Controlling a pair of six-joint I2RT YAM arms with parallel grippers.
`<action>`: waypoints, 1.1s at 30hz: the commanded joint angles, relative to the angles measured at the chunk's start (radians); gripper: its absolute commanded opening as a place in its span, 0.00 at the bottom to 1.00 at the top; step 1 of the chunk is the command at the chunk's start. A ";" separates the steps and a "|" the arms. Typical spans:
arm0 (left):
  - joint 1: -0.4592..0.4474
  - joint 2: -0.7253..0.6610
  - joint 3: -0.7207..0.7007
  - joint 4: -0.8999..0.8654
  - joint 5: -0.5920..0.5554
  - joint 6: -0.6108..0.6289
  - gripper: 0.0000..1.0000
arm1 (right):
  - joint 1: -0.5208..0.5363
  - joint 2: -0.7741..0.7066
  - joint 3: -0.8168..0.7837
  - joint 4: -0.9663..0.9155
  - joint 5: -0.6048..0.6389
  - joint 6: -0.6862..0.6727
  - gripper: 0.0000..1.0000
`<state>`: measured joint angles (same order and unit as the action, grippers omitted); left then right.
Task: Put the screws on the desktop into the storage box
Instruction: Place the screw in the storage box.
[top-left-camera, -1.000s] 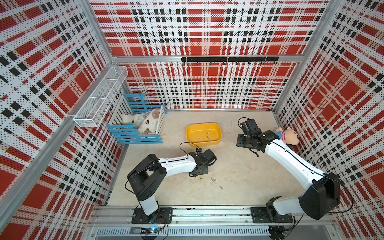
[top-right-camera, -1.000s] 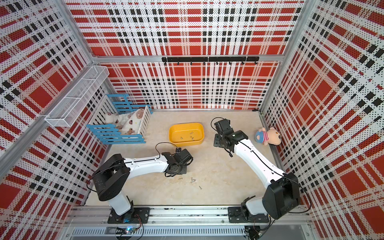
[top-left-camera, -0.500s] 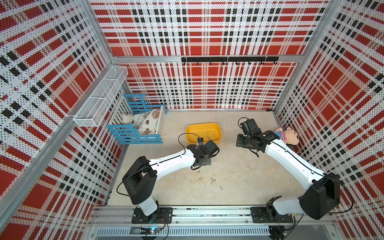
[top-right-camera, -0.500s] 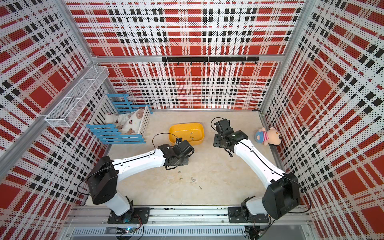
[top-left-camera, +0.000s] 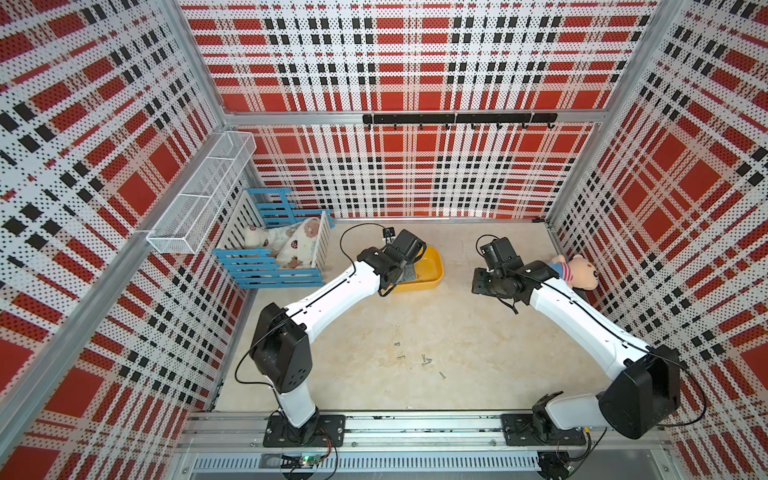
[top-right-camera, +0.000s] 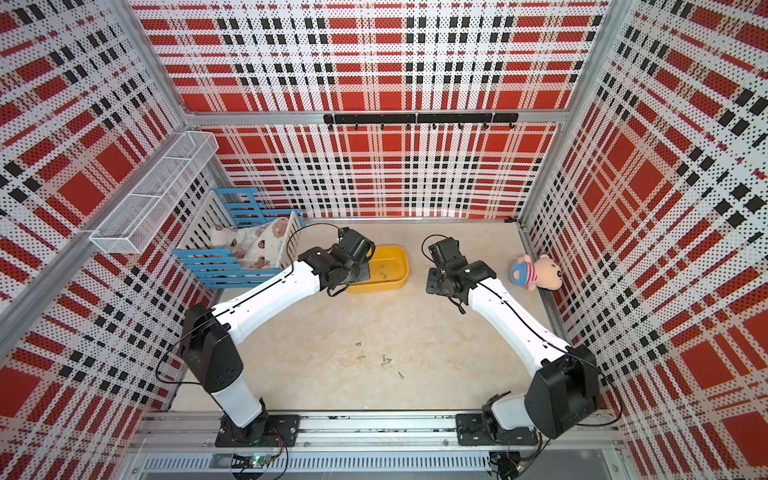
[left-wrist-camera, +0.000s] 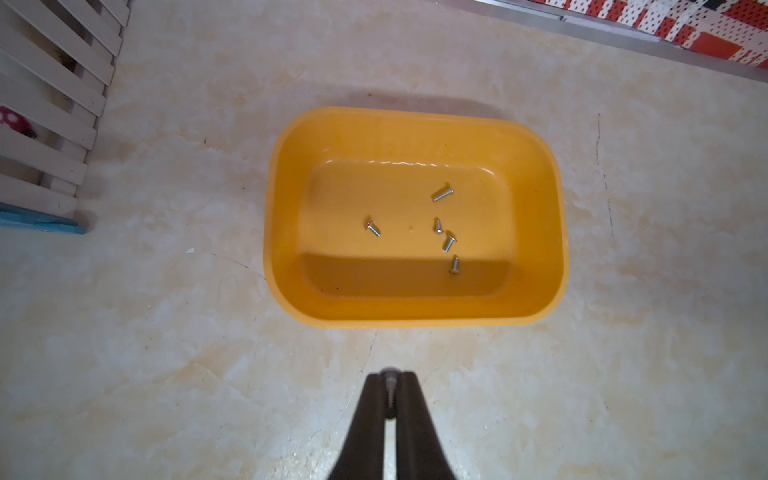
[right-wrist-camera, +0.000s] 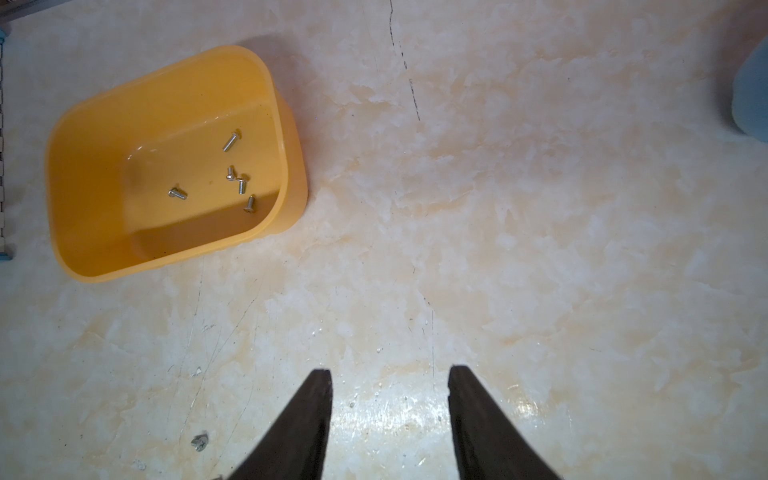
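The yellow storage box stands on the beige desktop at the back centre, with several screws lying in it. My left gripper is shut on one small silver screw at its tips. It hovers over the desktop just short of the storage box's near rim. In both top views the left wrist covers the left part of the storage box. Several loose screws lie on the desktop in front. My right gripper is open and empty, right of the box.
A blue-and-white slatted crate with soft toys stands at the back left, below a white wire basket on the wall. A plush bear lies against the right wall. Plaid panels enclose three sides.
My left arm has swung from the loose screws at the front centre back to the storage box, jaws shut throughout. The right arm has not moved.
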<state>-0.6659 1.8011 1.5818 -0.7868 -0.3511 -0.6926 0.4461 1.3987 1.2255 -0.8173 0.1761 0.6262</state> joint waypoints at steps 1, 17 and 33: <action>0.041 0.084 0.040 0.015 0.014 0.052 0.00 | -0.007 -0.012 -0.014 0.005 -0.002 0.006 0.51; 0.145 0.447 0.277 0.049 0.124 0.096 0.00 | -0.007 0.028 -0.013 0.020 -0.020 0.002 0.51; 0.172 0.564 0.363 0.049 0.172 0.107 0.00 | -0.008 0.048 -0.009 0.018 -0.027 -0.004 0.51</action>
<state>-0.4988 2.3413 1.9198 -0.7437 -0.1955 -0.5964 0.4461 1.4429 1.2114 -0.8097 0.1516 0.6250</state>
